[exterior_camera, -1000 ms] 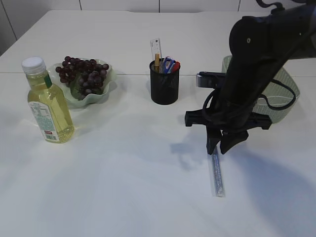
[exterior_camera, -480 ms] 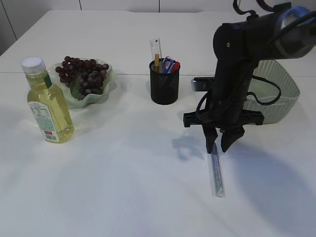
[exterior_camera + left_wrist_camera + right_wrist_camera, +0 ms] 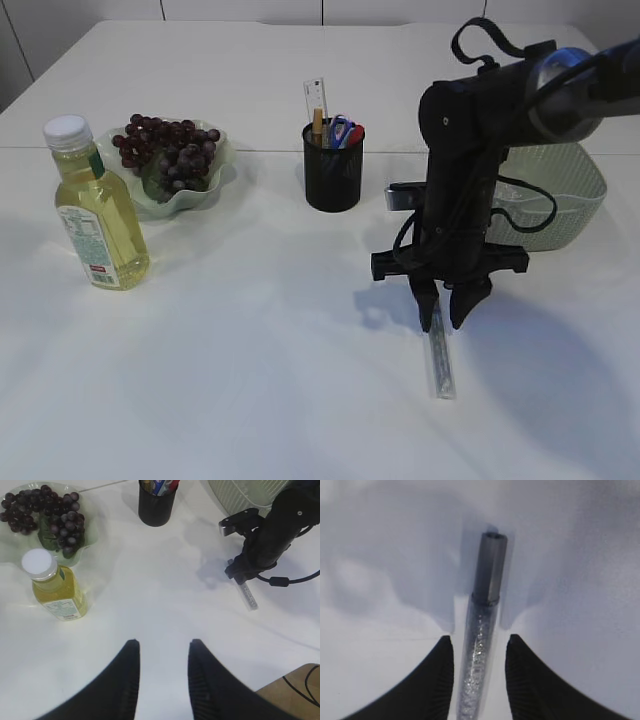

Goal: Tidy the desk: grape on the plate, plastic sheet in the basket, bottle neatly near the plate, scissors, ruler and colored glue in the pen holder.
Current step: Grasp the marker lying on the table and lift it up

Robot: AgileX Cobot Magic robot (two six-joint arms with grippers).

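Right now the glue stick [image 3: 479,665], a clear tube of silver glitter with a dark cap, lies flat on the white table [image 3: 250,380], well to the right of the pen holder [image 3: 332,166] and in front of the basket [image 3: 585,185]. The right gripper [image 3: 446,312] hangs straight above its capped end, fingers parted on either side of the tube and not touching it, so nothing is grasped. To do this pick well, I would come down with the tube centred between the pads, close across its width near the cap, and lift level so the slim tube does not roll or swing out. The pen holder already carries a ruler [image 3: 315,100], scissors and pens, so the tube should likely go in upright through whatever gap is left. The left gripper [image 3: 161,672] hovers high over the near edge, its fingers apart and empty. Elsewhere the grapes [image 3: 165,145] sit on the pale green plate [image 3: 222,172], and the bottle [image 3: 95,205] of yellow liquid stands upright just beside it. White panels close off the room behind the table.
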